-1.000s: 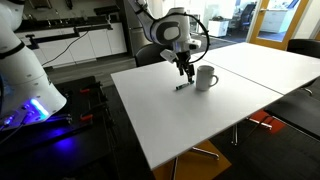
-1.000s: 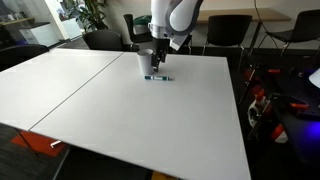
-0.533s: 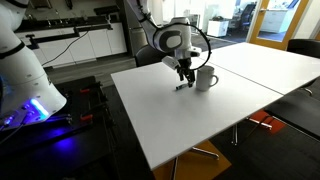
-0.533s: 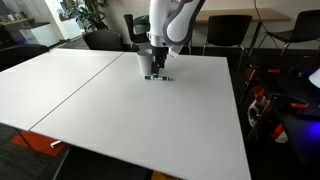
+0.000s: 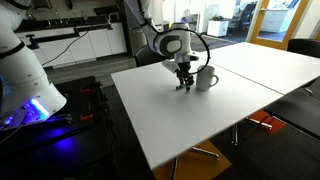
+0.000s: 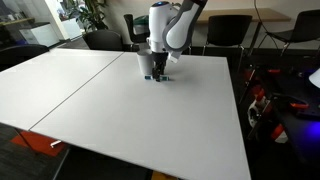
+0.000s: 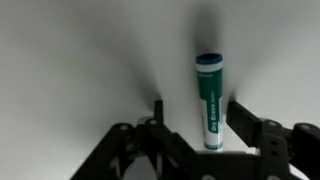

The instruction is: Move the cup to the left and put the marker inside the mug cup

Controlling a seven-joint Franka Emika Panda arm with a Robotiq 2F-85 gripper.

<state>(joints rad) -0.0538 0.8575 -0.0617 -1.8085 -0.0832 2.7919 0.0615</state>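
A white mug point(image 5: 206, 77) stands on the white table point(image 5: 200, 120), also partly seen behind the arm in an exterior view point(image 6: 146, 62). A green and white dry-erase marker point(image 7: 209, 100) lies flat on the table. My gripper point(image 7: 197, 122) has come down over it, open, with the marker between the two fingers, nearer one finger. In both exterior views the gripper point(image 5: 184, 82) point(image 6: 157, 75) is low on the table just beside the mug and partly hides the marker.
Office chairs point(image 6: 226, 30) stand behind the table's far edge. A second white table point(image 5: 265, 55) adjoins this one. My own white body point(image 5: 25, 80) and cables sit off the table's side.
The gripper has descended from above the marker to table level, so its fingers now straddle the marker. The mug and the marker have not moved.
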